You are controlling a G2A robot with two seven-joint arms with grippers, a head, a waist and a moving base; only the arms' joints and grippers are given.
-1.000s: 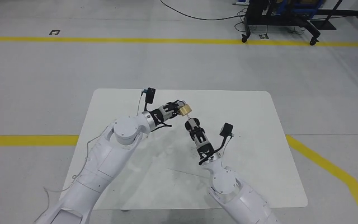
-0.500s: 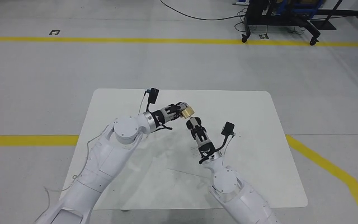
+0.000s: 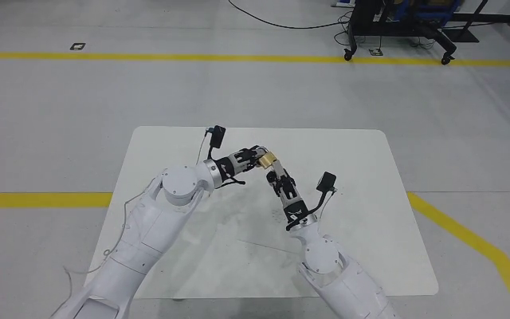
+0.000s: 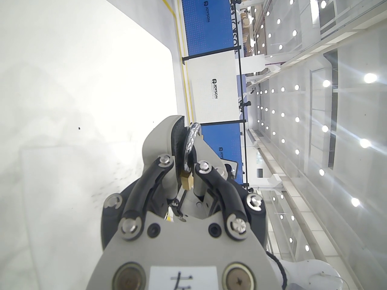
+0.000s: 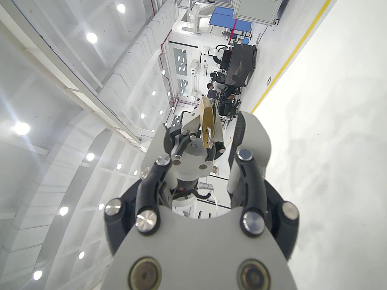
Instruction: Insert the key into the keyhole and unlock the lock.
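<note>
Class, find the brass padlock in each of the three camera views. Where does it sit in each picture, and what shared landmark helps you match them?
Top view: the padlock is above the middle of the table, in the left end effector.
Left wrist view: padlock brass peeks out between that end effector's fingers.
Right wrist view: padlock edge-on, farther off, held by it.
Shared landmark: the white table.

The white left arm (image 3: 179, 185) reaches from the near left toward the middle. Its wrist is turned so that the grey two-fingered left gripper (image 3: 256, 155) points right, with its fingers clamped on a brass padlock (image 3: 266, 157). The white right arm (image 3: 320, 254) stretches from the near right, angling far and leftward. Its grey two-fingered right gripper (image 3: 276, 168) sits just beside the left one, fingers spread apart.
</note>
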